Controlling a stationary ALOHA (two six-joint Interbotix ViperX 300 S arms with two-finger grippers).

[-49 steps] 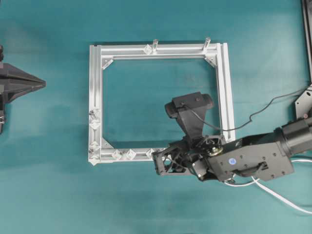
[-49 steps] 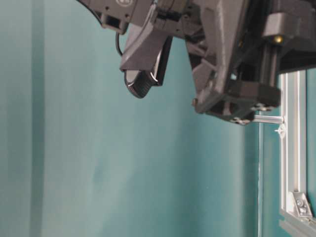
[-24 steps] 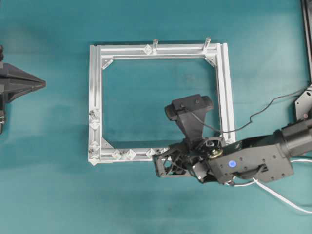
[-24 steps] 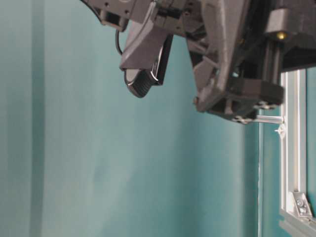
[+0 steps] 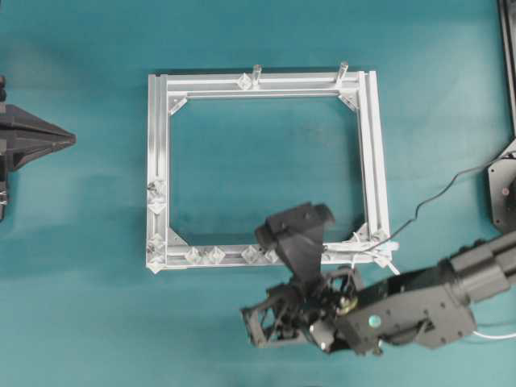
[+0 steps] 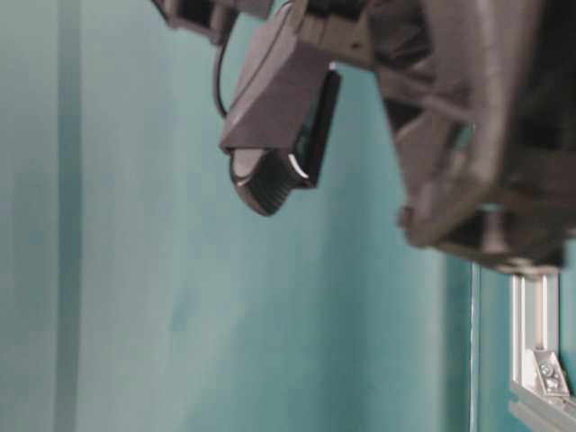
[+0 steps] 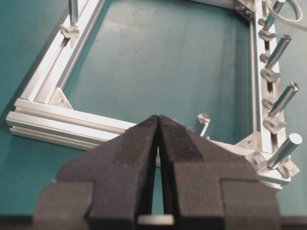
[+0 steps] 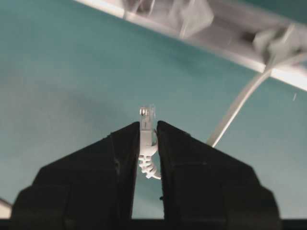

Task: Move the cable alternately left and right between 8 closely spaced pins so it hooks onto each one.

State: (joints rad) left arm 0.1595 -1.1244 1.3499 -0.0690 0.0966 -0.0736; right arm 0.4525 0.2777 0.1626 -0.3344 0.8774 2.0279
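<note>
No readable labels or writing anywhere that I can spot. The right gripper (image 8: 147, 132) is clamped on the plug end of the cable (image 8: 236, 109), the clear tip poking out just past the fingertips, near side of the silver frame (image 5: 158, 161). The cord runs back to the frame's right near corner, by the pins (image 5: 251, 255). The left gripper (image 7: 158, 125) is pinched closed on nothing, far left.

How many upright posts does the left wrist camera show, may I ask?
6 posts: one far left, one beside the fingers, four along the right rail; more may be hidden.
</note>
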